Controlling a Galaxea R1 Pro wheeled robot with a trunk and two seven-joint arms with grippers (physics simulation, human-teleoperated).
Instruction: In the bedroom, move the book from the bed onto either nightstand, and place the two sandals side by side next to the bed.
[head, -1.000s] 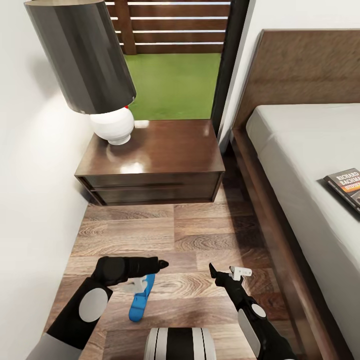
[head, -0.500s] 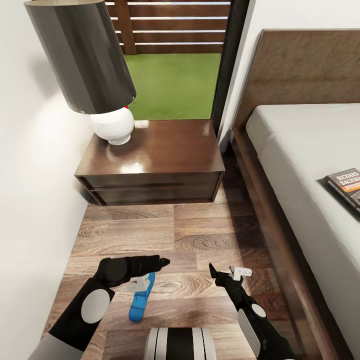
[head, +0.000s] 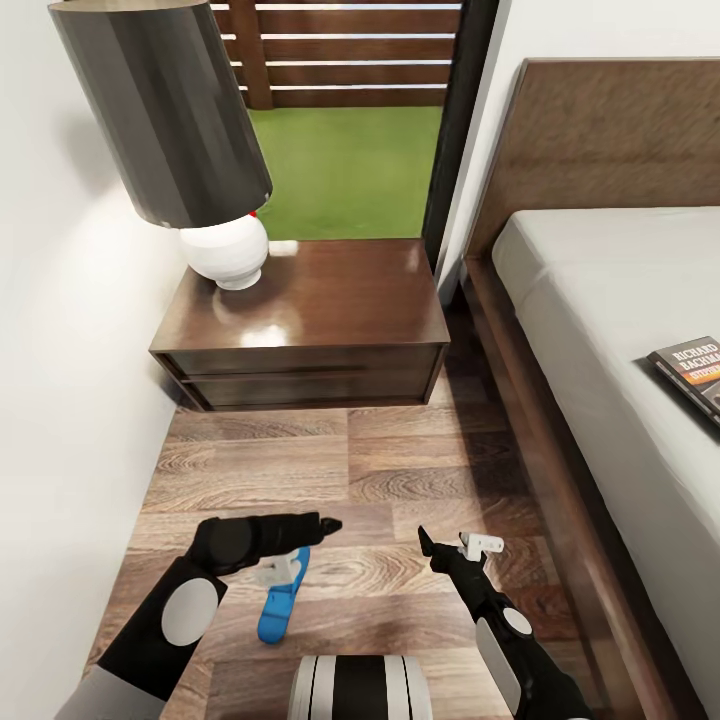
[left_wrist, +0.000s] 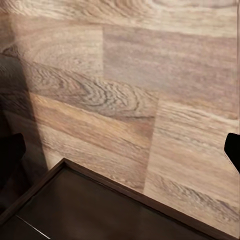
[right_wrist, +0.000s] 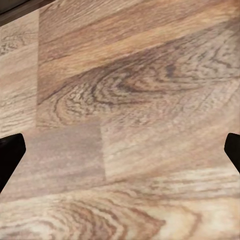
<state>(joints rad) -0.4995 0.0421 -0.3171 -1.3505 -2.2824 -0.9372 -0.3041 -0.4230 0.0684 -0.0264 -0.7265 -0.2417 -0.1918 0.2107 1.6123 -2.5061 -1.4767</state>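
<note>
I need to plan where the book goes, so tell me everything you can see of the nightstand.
The nightstand is a low, glossy dark brown wooden cabinet with a squarish top and two drawer fronts. It stands on the wood-plank floor between the white wall and the bed. A white-based lamp with a dark shade sits on its top, toward the wall; the rest is bare.

Blue sandal (head: 281, 598); brown grained floor (head: 400, 470); glossy dark-brown nightstand (head: 310, 300); grey-white mattress (head: 600, 300).

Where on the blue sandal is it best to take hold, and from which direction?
Probably from above, pinching across its narrow width: the sandal lies flat on the wood floor, slim and thin. The left hand is nearest, and both hands' fingers are spread.
</note>
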